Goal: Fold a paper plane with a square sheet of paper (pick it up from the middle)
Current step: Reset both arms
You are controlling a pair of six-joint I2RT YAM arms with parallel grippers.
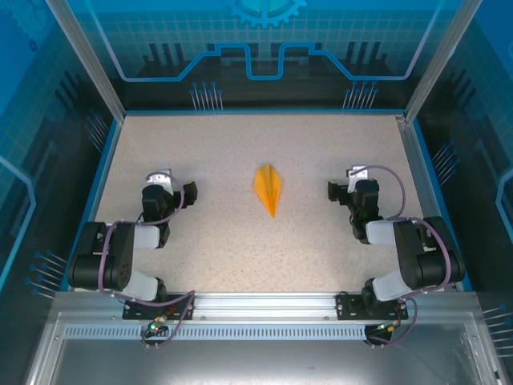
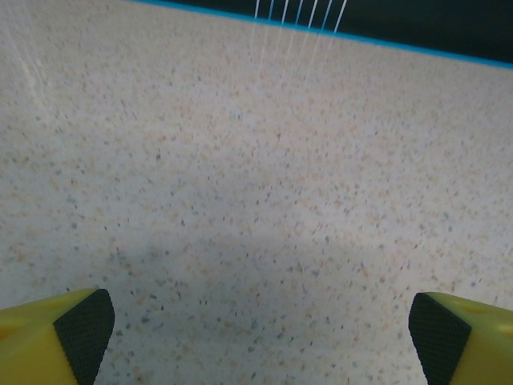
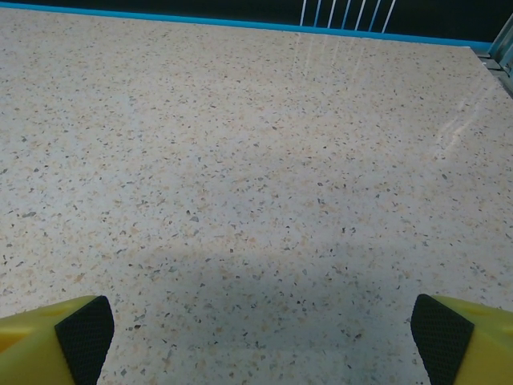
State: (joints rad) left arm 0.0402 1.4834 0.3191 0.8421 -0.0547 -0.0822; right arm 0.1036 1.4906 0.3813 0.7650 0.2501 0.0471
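Left gripper (image 2: 260, 341): fingers (image 2: 36, 341) spread wide. They are yellow, with a hard plastic look. Each carries a black pad (image 2: 84, 330) with a fine knurled texture on its inner face. Nothing lies between the jaws. The wrist view has bare table (image 2: 240, 176) beneath them.

Right gripper (image 3: 260, 341): same condition. The yellow fingers are fully parted with the black textured pads facing each other. Nothing is gripped and bare surface lies below.

Table surface: flat, smooth and faintly glossy. It is pale beige with fine dark and tan speckle, like terrazzo. A thin blue border (image 1: 256, 111) runs along the far edge.

Paper plane (image 1: 268, 188): thin orange-yellow paper folded into a narrow kite-like dart. A centre crease shows as a lighter and a darker half. It lies flat on the table midway between the two grippers and well apart from both. Its long axis runs far-to-near, leaning slightly right toward the near end. The sharp tip points toward the arm bases and the broader end faces the back wall.

Surroundings: a ribbed aluminium rail (image 1: 256, 305) runs along the near edge and carries both arm bases. Blue translucent panels (image 1: 256, 48) with printed line patterns enclose the cell.
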